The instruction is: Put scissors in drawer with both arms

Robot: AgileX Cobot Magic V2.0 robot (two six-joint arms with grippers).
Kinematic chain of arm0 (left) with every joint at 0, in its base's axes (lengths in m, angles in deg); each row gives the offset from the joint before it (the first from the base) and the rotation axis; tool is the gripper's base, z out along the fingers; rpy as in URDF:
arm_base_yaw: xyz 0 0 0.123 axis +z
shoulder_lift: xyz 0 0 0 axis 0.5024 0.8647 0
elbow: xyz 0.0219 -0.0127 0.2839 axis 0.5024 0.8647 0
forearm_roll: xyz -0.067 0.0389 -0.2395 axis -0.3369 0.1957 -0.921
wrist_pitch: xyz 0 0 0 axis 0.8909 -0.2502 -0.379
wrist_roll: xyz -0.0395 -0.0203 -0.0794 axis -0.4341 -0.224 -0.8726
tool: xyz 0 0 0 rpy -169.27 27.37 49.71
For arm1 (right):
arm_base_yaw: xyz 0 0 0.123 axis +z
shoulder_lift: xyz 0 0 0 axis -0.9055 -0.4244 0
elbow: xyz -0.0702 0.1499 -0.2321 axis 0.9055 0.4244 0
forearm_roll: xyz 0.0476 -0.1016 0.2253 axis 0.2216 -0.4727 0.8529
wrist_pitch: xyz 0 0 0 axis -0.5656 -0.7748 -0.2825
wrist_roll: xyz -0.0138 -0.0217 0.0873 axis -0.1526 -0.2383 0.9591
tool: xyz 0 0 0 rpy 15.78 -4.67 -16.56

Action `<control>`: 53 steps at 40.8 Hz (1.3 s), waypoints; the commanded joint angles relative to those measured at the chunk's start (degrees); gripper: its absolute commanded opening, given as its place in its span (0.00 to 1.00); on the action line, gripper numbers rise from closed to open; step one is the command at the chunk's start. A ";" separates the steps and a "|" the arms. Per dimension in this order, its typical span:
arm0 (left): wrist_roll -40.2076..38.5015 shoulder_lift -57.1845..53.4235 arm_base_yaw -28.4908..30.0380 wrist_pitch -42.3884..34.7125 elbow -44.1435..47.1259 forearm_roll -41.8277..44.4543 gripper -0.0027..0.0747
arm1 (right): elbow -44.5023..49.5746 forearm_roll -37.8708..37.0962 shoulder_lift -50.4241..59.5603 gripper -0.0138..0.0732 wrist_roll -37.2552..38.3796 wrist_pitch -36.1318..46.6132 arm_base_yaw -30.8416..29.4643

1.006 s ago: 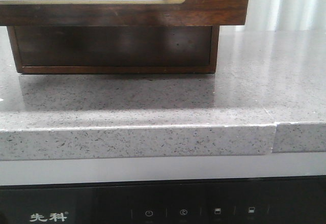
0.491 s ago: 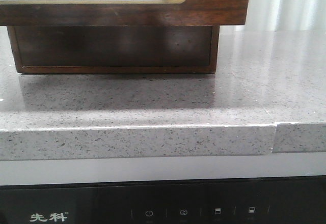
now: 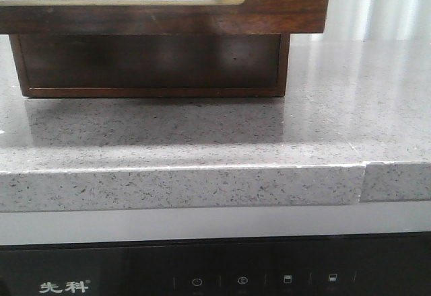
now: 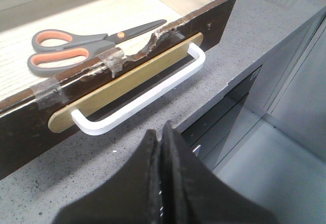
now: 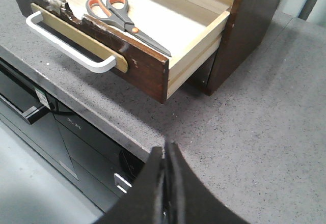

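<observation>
The scissors with grey handles and orange-lined loops lie flat inside the pulled-out drawer; they also show in the right wrist view. The drawer has a dark brown front with a chipped top edge, a tan plate and a white handle. In the front view the drawer front fills the top edge. My left gripper is shut and empty, a short way in front of the handle. My right gripper is shut and empty, above the counter near the drawer's corner.
The wooden box that holds the drawer stands on a grey speckled counter. Its front edge drops to a black appliance panel below. A white handle juts from the drawer front.
</observation>
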State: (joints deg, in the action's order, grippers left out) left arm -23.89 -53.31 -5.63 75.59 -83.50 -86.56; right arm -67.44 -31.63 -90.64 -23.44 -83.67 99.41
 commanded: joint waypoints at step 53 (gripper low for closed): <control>-6.36 -33.62 31.05 -44.23 45.85 12.38 0.01 | -1.15 -0.06 -0.33 0.08 0.08 3.98 -0.26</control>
State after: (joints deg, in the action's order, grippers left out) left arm -28.86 -86.76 25.25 36.77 -37.88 -73.93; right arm -67.39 -31.63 -90.64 -23.44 -83.77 99.41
